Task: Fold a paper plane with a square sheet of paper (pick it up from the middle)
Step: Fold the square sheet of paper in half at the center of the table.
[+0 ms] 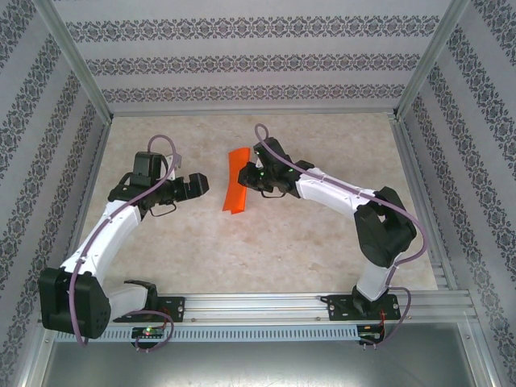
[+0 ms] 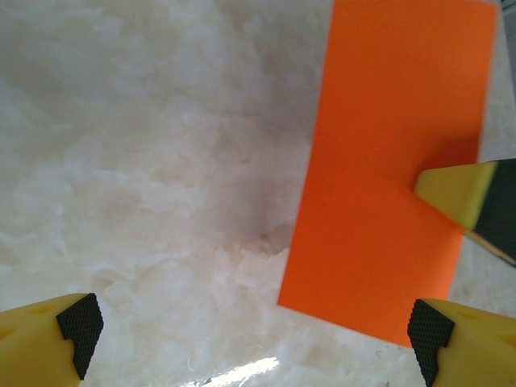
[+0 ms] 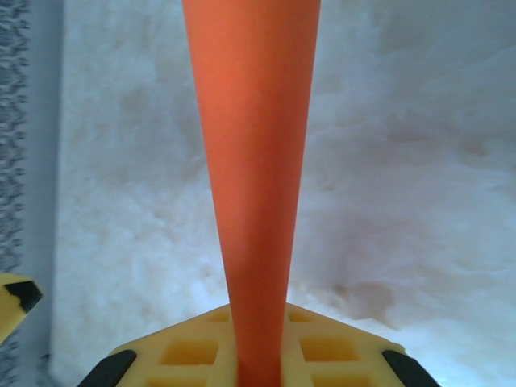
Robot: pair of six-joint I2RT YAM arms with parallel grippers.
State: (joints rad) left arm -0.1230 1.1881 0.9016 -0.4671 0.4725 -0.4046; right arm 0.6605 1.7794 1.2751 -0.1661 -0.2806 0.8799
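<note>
- My two arms start at the near edge of the table [image 1: 266, 250] and bend in toward the middle.
- My left gripper [image 1: 201, 185] is wide apart, just beside the paper.
- My right gripper [image 3: 258, 363] is pinched on the square sheet of paper [image 1: 236, 181].
- The paper looks like a long strip, running from near to far.

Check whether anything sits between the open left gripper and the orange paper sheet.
Nothing visible does. Only bare table lies between the left gripper and the square sheet of paper. The right gripper is shut on the sheet from the opposite side, clear of the left gripper's approach.
</note>
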